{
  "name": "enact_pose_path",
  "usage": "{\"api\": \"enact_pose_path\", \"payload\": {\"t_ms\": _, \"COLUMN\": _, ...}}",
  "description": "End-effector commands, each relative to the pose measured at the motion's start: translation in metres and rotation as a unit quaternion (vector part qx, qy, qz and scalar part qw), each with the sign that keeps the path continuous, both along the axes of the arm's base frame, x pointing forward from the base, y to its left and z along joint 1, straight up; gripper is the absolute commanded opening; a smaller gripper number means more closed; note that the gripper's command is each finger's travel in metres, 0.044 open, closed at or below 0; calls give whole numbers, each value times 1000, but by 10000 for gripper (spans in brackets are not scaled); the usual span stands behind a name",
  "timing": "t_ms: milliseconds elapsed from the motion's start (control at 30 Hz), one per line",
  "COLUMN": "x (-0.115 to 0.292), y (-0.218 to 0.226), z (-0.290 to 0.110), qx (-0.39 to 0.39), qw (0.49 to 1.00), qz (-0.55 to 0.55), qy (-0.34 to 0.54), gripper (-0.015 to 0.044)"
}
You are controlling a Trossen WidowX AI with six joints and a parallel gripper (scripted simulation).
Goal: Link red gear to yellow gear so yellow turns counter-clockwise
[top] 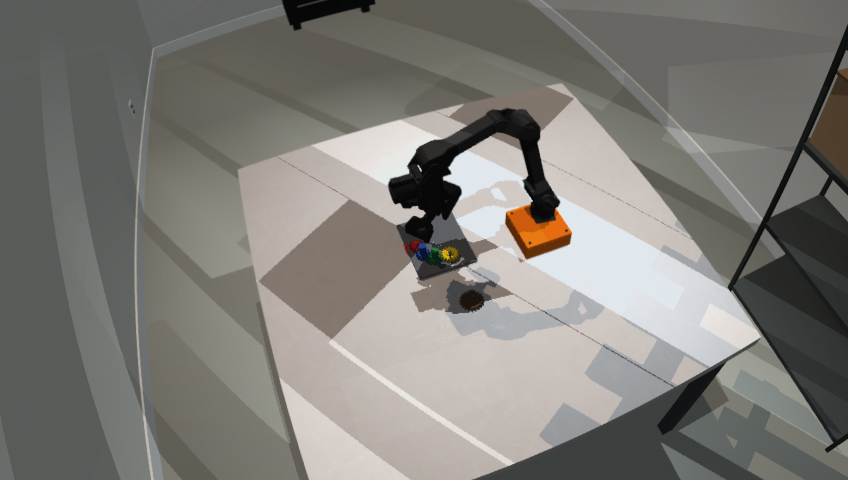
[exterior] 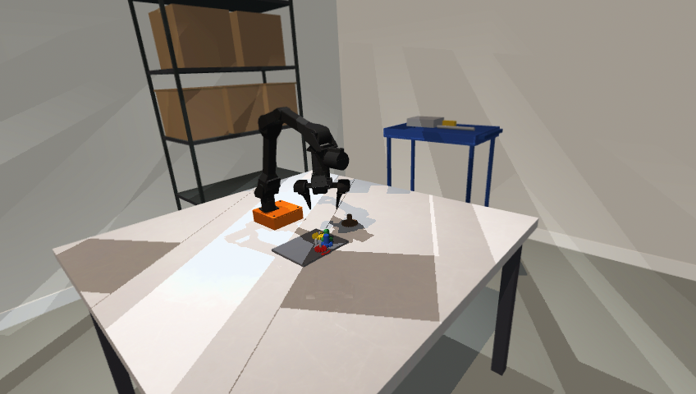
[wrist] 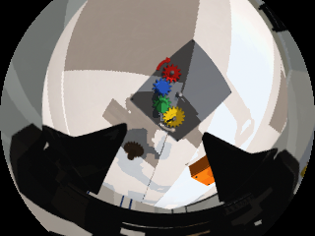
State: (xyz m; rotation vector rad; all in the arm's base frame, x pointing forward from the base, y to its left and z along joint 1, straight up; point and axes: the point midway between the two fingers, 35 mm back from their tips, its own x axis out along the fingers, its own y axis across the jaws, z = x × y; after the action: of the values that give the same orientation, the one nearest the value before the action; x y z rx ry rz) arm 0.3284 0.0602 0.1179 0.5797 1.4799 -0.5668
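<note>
Pale and shiny, the table [top: 386, 380] [exterior: 234, 317] [wrist: 98, 93] has big light and dark patches. Above the grey board [top: 462, 240] [exterior: 298, 251] [wrist: 209, 86], the gripper [top: 437, 228] [exterior: 323, 208] [wrist: 165, 132] is wide open, holding nothing. Below it, the red gear [top: 414, 244] [exterior: 320, 249] [wrist: 171, 73], blue gear [top: 423, 252] [exterior: 327, 240] [wrist: 161, 87], green gear [top: 435, 256] [exterior: 326, 231] [wrist: 161, 104] and yellow gear [top: 451, 254] [exterior: 315, 235] [wrist: 176, 114] make a row. Whether they sit flat is too small to tell. Only the wrist view clearly shows a bare peg [wrist: 180, 94] beside the row. A brown gear [top: 471, 300] [exterior: 350, 222] [wrist: 133, 149] stands past the board's edge, on the table. Farther from the gripper is the orange base [top: 523, 237] [exterior: 276, 224] [wrist: 202, 174]. Only the outside view shows the whole blue cart [exterior: 439, 139], way past the table's edge. Air separates the fingertips from the gears, leaving room around them.
</note>
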Motion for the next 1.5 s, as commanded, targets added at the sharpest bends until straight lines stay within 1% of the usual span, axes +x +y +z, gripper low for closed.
{"api": "enact_pose_path", "payload": {"t_ms": 0, "x": -5, "y": 22, "z": 5, "qx": 2, "qw": 1000, "qz": 3, "qy": -4, "gripper": 440}}
{"api": "enact_pose_path", "payload": {"t_ms": 133, "x": -32, "y": 82, "z": 16, "qx": 6, "qw": 1000, "qz": 7, "qy": -5, "gripper": 440}}
{"api": "enact_pose_path", "payload": {"t_ms": 300, "x": -80, "y": 147, "z": 28, "qx": 13, "qw": 1000, "qz": 13, "qy": -4, "gripper": 440}}
{"api": "enact_pose_path", "payload": {"t_ms": 400, "x": -115, "y": 178, "z": 35, "qx": 15, "qw": 1000, "qz": 13, "qy": -1, "gripper": 440}}
{"api": "enact_pose_path", "payload": {"t_ms": 533, "x": -162, "y": 207, "z": 42, "qx": 10, "qw": 1000, "qz": 3, "qy": 4, "gripper": 440}}
{"api": "enact_pose_path", "payload": {"t_ms": 600, "x": -170, "y": 210, "z": 43, "qx": 9, "qw": 1000, "qz": 1, "qy": 5, "gripper": 440}}
{"api": "enact_pose_path", "payload": {"t_ms": 1467, "x": -170, "y": 210, "z": 43, "qx": 9, "qw": 1000, "qz": 1, "qy": 5, "gripper": 440}}
